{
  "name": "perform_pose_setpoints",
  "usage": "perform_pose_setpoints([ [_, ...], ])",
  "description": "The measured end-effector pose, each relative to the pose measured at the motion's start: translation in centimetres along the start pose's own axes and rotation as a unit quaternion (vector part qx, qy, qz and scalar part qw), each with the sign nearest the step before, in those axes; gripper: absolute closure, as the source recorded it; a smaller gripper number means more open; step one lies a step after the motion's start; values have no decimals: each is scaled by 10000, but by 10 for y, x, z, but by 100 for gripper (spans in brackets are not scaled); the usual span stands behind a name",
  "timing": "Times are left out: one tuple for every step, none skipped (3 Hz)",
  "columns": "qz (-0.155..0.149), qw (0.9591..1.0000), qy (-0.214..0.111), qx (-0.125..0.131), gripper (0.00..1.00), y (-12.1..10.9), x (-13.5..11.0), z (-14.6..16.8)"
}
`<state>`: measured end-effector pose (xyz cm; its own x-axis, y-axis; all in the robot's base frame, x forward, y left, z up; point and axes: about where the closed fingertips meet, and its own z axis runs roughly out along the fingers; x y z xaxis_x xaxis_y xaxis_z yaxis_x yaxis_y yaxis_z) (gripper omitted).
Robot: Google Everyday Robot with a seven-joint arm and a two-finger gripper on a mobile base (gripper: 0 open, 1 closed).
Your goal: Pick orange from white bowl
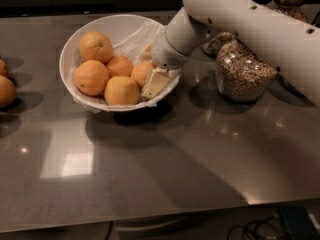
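The white bowl [75, 44], lined with crumpled white paper, stands at the back left of the dark table and holds several oranges. One orange [141, 73] lies at the bowl's right side, partly hidden by my gripper [156, 80]. The gripper reaches down into the right part of the bowl, right against this orange. A paler orange [122, 90] lies in front of it. My white arm [240, 19] comes in from the upper right.
A glass jar of cereal [243, 74] stands just right of the bowl, under my arm, with another jar [218, 41] behind it. Two loose oranges [6, 90] lie at the table's left edge. The table's front edge runs along the bottom.
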<state>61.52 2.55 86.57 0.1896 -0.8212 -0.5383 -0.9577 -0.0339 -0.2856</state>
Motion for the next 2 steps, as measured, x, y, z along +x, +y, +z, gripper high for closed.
perform_pose_setpoints([
  [-1, 10000, -6, -66, 47, -2, 1, 8],
  [-2, 10000, -6, -66, 71, -2, 1, 8],
])
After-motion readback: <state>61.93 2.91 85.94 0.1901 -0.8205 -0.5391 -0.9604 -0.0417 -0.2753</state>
